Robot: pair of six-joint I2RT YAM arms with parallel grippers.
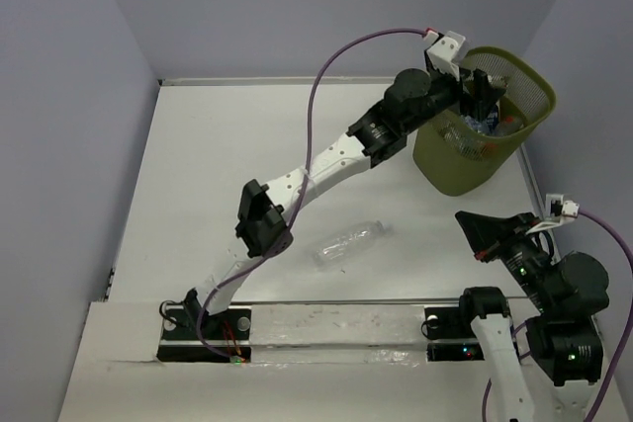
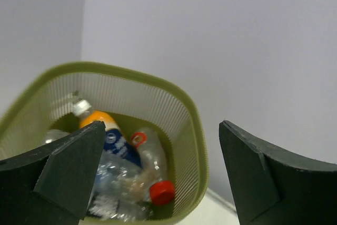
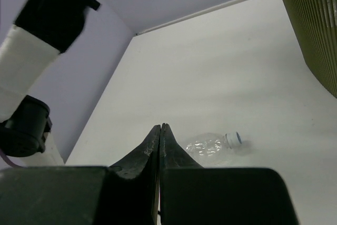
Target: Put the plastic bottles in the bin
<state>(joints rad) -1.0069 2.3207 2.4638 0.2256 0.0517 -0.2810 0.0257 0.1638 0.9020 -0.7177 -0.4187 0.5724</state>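
The olive-green mesh bin (image 1: 522, 74) stands at the far right of the table and holds several plastic bottles (image 2: 126, 175), among them an orange-filled one (image 2: 97, 118) and one with a red cap (image 2: 162, 192). My left gripper (image 1: 485, 96) hangs over the bin's rim, open and empty; its fingers (image 2: 71, 167) are spread wide above the bottles. One clear label-less bottle (image 1: 348, 243) lies on its side on the table in front; it also shows in the right wrist view (image 3: 213, 144). My right gripper (image 1: 473, 224) is shut and empty, at the near right.
The table is white, with lilac walls at the left, back and right. The left arm (image 1: 326, 160) stretches diagonally across the table above the lying bottle. The bin's side (image 3: 316, 30) fills the right wrist view's upper right corner.
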